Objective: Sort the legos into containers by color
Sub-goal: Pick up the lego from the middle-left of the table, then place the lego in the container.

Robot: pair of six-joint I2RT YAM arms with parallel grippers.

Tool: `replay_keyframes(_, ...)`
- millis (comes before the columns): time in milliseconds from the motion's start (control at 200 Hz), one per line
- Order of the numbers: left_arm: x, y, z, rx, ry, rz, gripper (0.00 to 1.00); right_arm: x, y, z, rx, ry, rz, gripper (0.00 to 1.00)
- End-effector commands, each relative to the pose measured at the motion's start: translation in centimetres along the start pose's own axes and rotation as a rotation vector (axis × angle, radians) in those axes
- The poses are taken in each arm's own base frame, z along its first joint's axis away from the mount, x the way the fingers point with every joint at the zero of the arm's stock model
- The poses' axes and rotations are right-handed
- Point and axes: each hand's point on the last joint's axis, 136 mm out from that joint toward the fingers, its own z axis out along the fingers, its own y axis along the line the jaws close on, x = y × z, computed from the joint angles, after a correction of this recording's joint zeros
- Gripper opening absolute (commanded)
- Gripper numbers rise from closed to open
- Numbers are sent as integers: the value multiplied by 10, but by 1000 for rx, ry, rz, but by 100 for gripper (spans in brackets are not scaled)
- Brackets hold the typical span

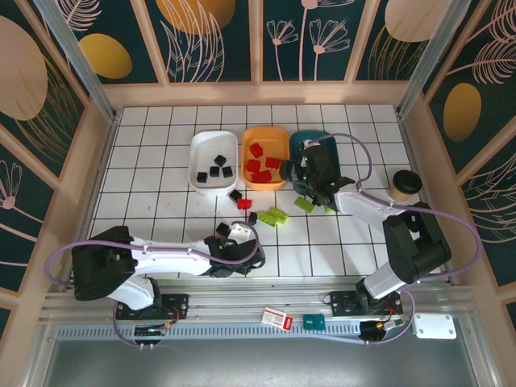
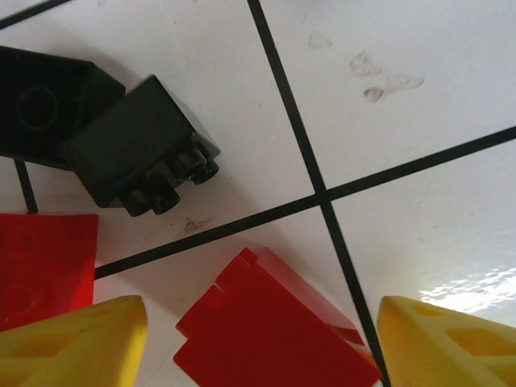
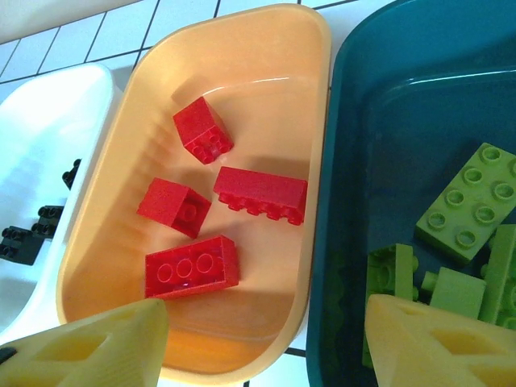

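My left gripper (image 2: 262,347) is open low over the tiles, and a red brick (image 2: 274,330) lies loose between its yellow fingers (image 2: 72,343). Beyond it sit two black bricks (image 2: 145,149) and another red brick (image 2: 40,266). From above, the left gripper (image 1: 230,238) is at the near centre. My right gripper (image 3: 266,347) is open and empty over the near rims of the orange tray (image 3: 310,97) and the teal tray (image 3: 387,121). Red bricks (image 3: 193,266) lie in the orange tray and green bricks (image 3: 468,201) in the teal one. The white tray (image 1: 214,159) holds black bricks (image 1: 218,169).
Loose bricks lie on the tiles in front of the trays: green ones (image 1: 276,215), a red one (image 1: 244,205) and black ones (image 1: 235,195). A paper cup with a black lid (image 1: 405,185) stands at the right. The right arm's cable arcs over the teal tray.
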Motion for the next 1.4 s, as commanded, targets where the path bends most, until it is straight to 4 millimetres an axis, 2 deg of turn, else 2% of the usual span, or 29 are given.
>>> replay_keyframes(0, -4, -7, 2, 4, -9, 37, 67, -17, 3, -15, -14, -62, 20, 66)
replay_keyframes(105, -1, -9, 9, -13, 6, 63, 62, -16, 2, -21, -13, -70, 18, 66)
replay_keyframes(270, 2, -10, 11, -9, 19, 58, 43, -16, -3, -29, 3, -85, 15, 67)
replay_keyframes(470, -30, -19, -16, 97, -56, -16, 31, -17, -9, -39, 17, -110, 25, 67)
replay_keyframes(586, -70, -16, -32, 179, -118, -102, 29, -18, -14, -48, 23, -132, 39, 67)
replay_keyframes(716, -137, -1, -54, 238, -252, -193, 30, -14, -21, -56, 28, -147, 62, 67)
replay_keyframes(801, -180, 13, -55, 248, -305, -241, 29, -8, -23, -58, 26, -142, 70, 67)
replay_keyframes(841, -194, 21, -47, 245, -312, -261, 28, -5, -23, -58, 24, -137, 71, 67)
replay_keyframes(846, -204, 20, -52, 254, -332, -269, 28, -5, -23, -58, 23, -138, 72, 67)
replay_keyframes(856, -210, 22, -53, 255, -341, -274, 28, -4, -23, -58, 22, -135, 73, 67)
replay_keyframes(976, -259, 38, -34, 211, -375, -304, 28, 3, -25, -58, 22, -123, 79, 67)
replay_keyframes(1066, -283, 45, -10, 197, -360, -333, 28, 8, -26, -58, 16, -113, 82, 67)
replay_keyframes(1096, -285, 46, 8, 187, -332, -341, 28, 10, -26, -58, 14, -109, 84, 67)
replay_keyframes(1216, -301, 52, 44, 154, -298, -362, 27, 17, -26, -57, 2, -93, 81, 67)
replay_keyframes(1306, -313, 51, 59, 149, -292, -372, 28, 25, -23, -56, -19, -77, 72, 67)
replay_keyframes(1396, -323, 53, 71, 146, -285, -387, 36, 32, -23, -57, -27, -72, 61, 67)
